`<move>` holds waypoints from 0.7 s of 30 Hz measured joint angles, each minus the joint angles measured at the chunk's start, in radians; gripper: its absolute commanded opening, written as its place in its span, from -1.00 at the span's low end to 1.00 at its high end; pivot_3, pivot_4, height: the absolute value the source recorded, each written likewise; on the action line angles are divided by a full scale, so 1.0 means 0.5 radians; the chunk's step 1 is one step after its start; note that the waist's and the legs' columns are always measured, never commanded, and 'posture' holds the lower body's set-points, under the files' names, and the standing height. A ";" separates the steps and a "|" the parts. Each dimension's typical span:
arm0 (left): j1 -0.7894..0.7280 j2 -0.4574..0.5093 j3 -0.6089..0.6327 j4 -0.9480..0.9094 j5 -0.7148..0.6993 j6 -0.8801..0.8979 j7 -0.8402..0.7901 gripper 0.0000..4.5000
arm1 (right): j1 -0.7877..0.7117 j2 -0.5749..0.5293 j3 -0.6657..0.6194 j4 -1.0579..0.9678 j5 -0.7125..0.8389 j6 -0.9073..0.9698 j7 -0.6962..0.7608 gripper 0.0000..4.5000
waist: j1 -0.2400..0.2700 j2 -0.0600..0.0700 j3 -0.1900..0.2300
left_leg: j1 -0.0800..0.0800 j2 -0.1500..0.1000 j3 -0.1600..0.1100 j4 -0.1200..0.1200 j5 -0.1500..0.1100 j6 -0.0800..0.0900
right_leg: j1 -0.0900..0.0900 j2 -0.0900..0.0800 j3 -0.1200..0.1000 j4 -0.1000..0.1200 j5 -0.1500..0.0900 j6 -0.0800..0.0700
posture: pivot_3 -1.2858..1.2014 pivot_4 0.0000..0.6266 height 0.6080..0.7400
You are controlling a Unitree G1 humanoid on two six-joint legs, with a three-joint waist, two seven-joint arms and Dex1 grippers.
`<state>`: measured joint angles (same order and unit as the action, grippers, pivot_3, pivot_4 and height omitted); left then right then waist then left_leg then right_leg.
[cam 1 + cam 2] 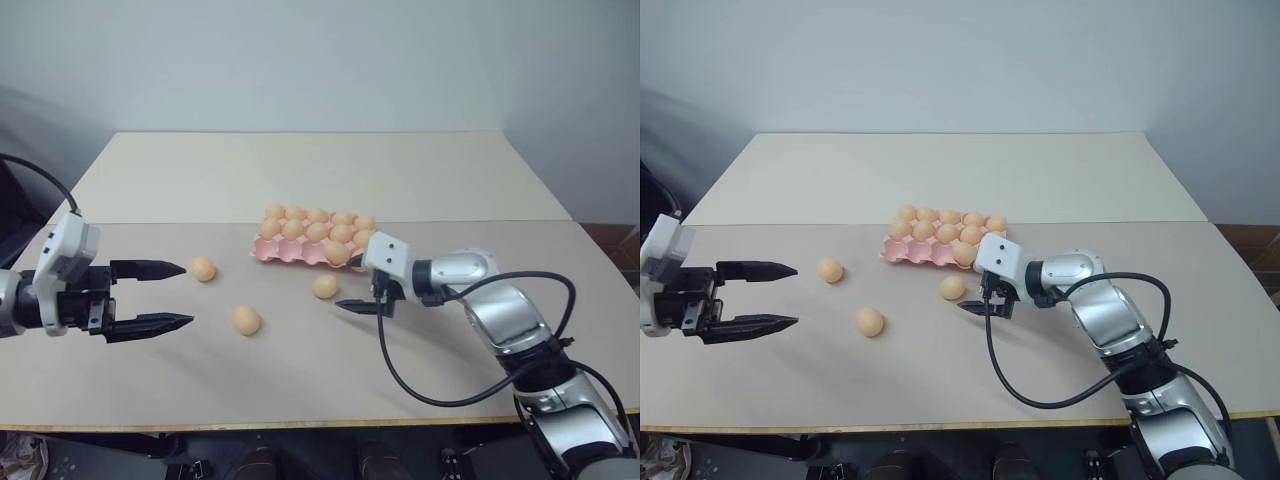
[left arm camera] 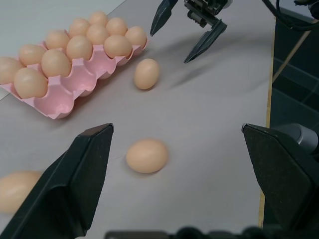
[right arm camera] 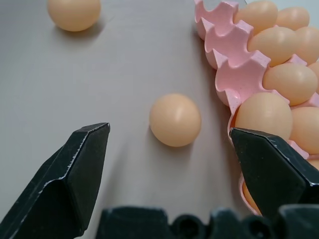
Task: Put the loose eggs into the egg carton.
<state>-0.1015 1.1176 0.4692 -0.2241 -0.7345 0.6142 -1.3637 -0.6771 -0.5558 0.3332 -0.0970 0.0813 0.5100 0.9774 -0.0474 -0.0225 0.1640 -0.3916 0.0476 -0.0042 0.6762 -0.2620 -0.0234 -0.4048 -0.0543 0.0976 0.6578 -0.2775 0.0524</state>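
Step in hand: I judge this the approach to a pick; three loose eggs lie on the table (image 1: 420,380) and none is held.
Right claw (image 1: 352,285): fingers apart, empty, low over the table, pointing at the near egg (image 1: 325,286).
Near egg, position: on the bare table just beside the front edge of the carton (image 1: 285,250), not touching it as far as I can tell. In my right wrist view it sits ahead of the open fingers, between their lines, with a gap to the tips; one finger (image 3: 271,172) runs close along the carton wall.
Left claw (image 1: 185,295): fingers apart, empty, hanging above the table at the left.
Other eggs: one egg (image 1: 203,268) lies just past my left fingertips; another (image 1: 246,320) lies nearer the front edge, between the two claws.
Carton: pink, towards the middle of the table, most cups filled; empty cups show along the front row at its left end.
Next move, my judgement: ease the right claw forward until the fingers flank the near egg, then close gently.
Risk, my judgement: the carton-side finger may nudge the carton or a seated egg; the loose egg may roll if touched on one side first.
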 measured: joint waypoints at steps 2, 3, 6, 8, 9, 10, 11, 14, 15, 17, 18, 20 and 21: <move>0.000 0.000 0.000 -0.001 -0.002 0.003 0.002 1.00 | -0.027 0.036 0.023 0.056 -0.027 -0.025 -0.004 0.98 | 0.002 0.000 0.000 | 0.000 0.000 0.000 0.000 0.000 0.000 | 0.000 0.000 0.000 0.000 0.000 0.000 | 0.03 -0.52 1.00; 0.001 0.000 0.000 -0.002 -0.002 0.003 0.002 1.00 | -0.033 0.049 0.024 0.075 -0.039 -0.037 -0.010 0.98 | 0.002 0.000 0.000 | -0.001 0.000 0.000 0.000 0.000 0.000 | 0.000 0.000 0.000 -0.001 0.000 0.000 | 0.03 -0.52 1.00; 0.008 0.000 0.003 -0.007 -0.003 0.008 0.005 1.00 | -0.066 0.098 0.035 0.175 -0.074 -0.062 -0.031 0.98 | 0.002 0.000 0.000 | 0.000 0.000 0.000 0.000 0.000 0.000 | 0.000 0.000 0.000 0.000 0.000 0.000 | 0.03 -0.52 1.00; 0.013 0.000 0.012 -0.009 -0.006 0.012 0.011 1.00 | -0.080 0.122 0.070 0.248 -0.117 -0.098 -0.042 0.98 | 0.002 0.000 0.000 | 0.000 0.000 0.000 0.000 0.000 0.000 | 0.000 0.000 0.000 0.000 0.000 0.000 | 0.03 -0.52 1.00; 0.016 0.000 0.018 -0.011 -0.008 0.014 0.015 1.00 | -0.086 0.132 0.094 0.292 -0.137 -0.121 -0.045 0.98 | 0.002 0.000 0.000 | 0.000 0.000 0.000 0.000 0.000 0.000 | 0.000 0.000 0.000 0.000 0.000 0.000 | 0.03 -0.52 1.00; 0.018 0.000 0.022 -0.013 -0.011 0.016 0.016 1.00 | -0.088 0.152 0.105 0.338 -0.156 -0.136 -0.047 0.98 | 0.001 0.000 0.000 | 0.000 0.000 0.000 0.000 0.000 0.000 | 0.000 0.000 0.000 0.000 0.000 0.000 | 0.03 -0.52 1.00; 0.020 0.000 0.026 -0.017 -0.013 0.019 0.017 1.00 | -0.088 0.166 0.111 0.378 -0.165 -0.143 -0.051 0.98 | 0.001 0.000 0.000 | 0.000 0.000 0.000 0.000 0.000 0.000 | 0.000 0.000 0.000 0.000 0.000 0.000 | 0.03 -0.52 1.00; 0.033 0.000 0.034 -0.029 -0.021 0.035 0.023 1.00 | -0.102 0.213 0.133 0.530 -0.230 -0.199 -0.088 0.98 | 0.000 0.000 0.000 | 0.000 0.000 0.000 0.000 0.000 0.000 | 0.000 0.000 0.000 0.000 0.000 0.000 | 0.03 -0.52 1.00; 0.038 0.000 0.036 -0.033 -0.024 0.037 0.025 1.00 | -0.105 0.225 0.139 0.571 -0.248 -0.217 -0.098 0.98 | 0.000 0.000 0.000 | 0.000 0.000 0.000 0.000 0.000 0.000 | 0.000 0.000 0.000 0.000 0.000 0.000 | 0.03 -0.52 1.00; 0.044 0.000 0.040 -0.036 -0.026 0.043 0.032 1.00 | -0.113 0.258 0.142 0.633 -0.273 -0.240 -0.124 0.98 | -0.001 0.000 0.000 | 0.000 0.000 0.000 0.000 0.000 0.000 | 0.000 0.000 0.000 0.000 0.000 0.000 | 0.03 -0.52 1.00; 0.045 0.000 0.041 -0.038 -0.026 0.044 0.033 1.00 | -0.118 0.284 0.141 0.659 -0.276 -0.252 -0.136 0.98 | -0.002 0.000 0.000 | 0.000 0.000 0.000 0.000 0.000 0.000 | 0.000 0.000 0.000 0.001 0.000 0.000 | 0.03 -0.52 1.00; 0.045 0.000 0.041 -0.048 -0.027 0.045 0.035 1.00 | -0.128 0.323 0.142 0.688 -0.281 -0.266 -0.153 0.98 | -0.008 0.000 0.000 | 0.001 0.000 0.000 0.000 0.000 0.000 | 0.000 0.000 0.000 0.001 0.000 0.000 | 0.03 -0.52 1.00; 0.046 0.000 0.041 -0.049 -0.027 0.045 0.036 1.00 | -0.133 0.333 0.142 0.696 -0.287 -0.269 -0.155 0.98 | -0.009 0.000 0.000 | 0.001 0.000 0.000 0.000 0.000 0.000 | 0.000 0.000 0.000 0.001 0.000 0.000 | 0.03 -0.52 1.00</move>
<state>-0.0787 1.1178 0.4897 -0.2488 -0.7480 0.6366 -1.3458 -0.7435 -0.3893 0.4040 0.2509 -0.0622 0.3756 0.8998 -0.0519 -0.0224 0.1640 -0.3913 0.0476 -0.0043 0.6761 -0.2620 -0.0235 -0.4047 -0.0542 0.0975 0.6584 -0.2774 0.0524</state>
